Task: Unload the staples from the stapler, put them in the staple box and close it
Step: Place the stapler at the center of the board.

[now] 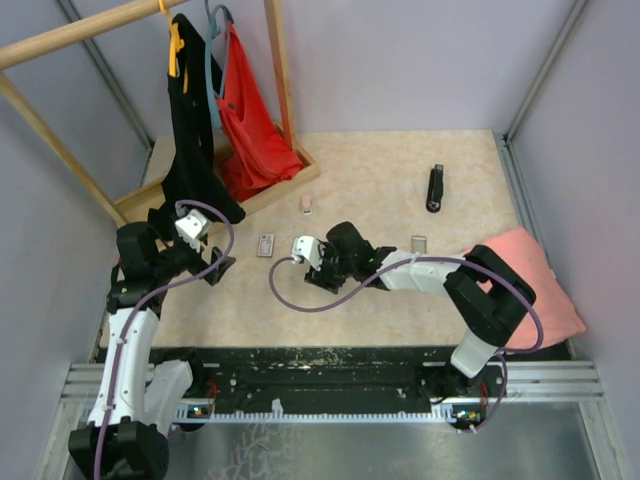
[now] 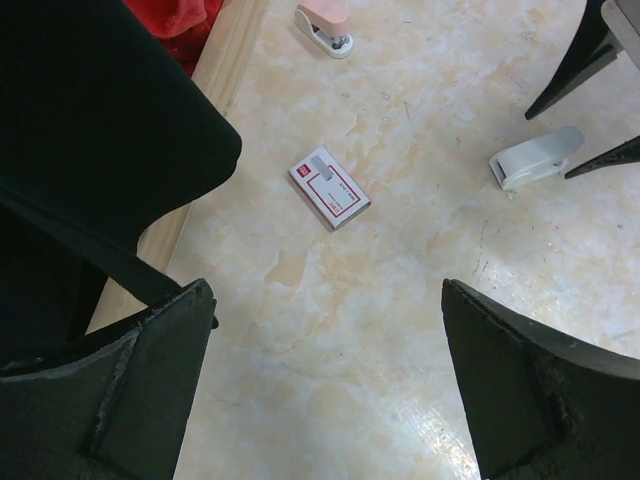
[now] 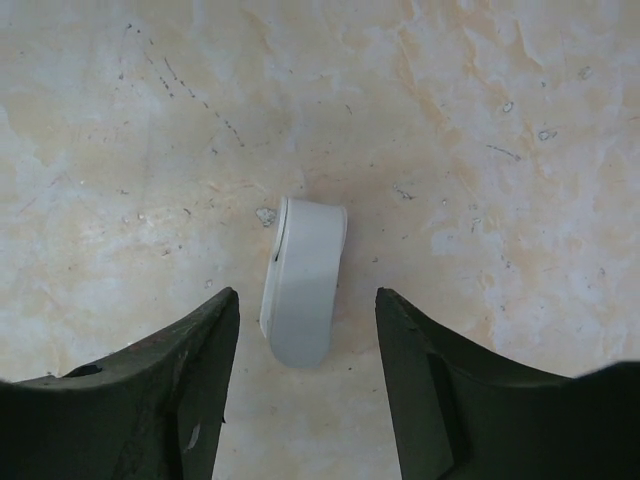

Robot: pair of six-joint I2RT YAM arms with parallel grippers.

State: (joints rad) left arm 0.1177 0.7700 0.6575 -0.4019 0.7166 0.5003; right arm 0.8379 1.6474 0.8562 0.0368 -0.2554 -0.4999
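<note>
The slim black stapler (image 1: 435, 188) lies shut on the far right of the table, away from both arms. No staples show in any view. My right gripper (image 1: 318, 262) (image 3: 306, 298) is low over the table's middle, open. A small white stapler lies flat between and just ahead of its fingertips, with a gap on each side. My left gripper (image 1: 215, 265) (image 2: 330, 370) hovers wide open over bare table at the left, holding nothing.
A red-and-white box (image 1: 266, 244) (image 2: 330, 188) lies between the arms. A small pink stapler sits farther back and a grey piece (image 1: 419, 243) to the right. A pink cloth (image 1: 520, 280) covers the right edge. A wooden rack (image 1: 285, 90) with black and red garments stands back left.
</note>
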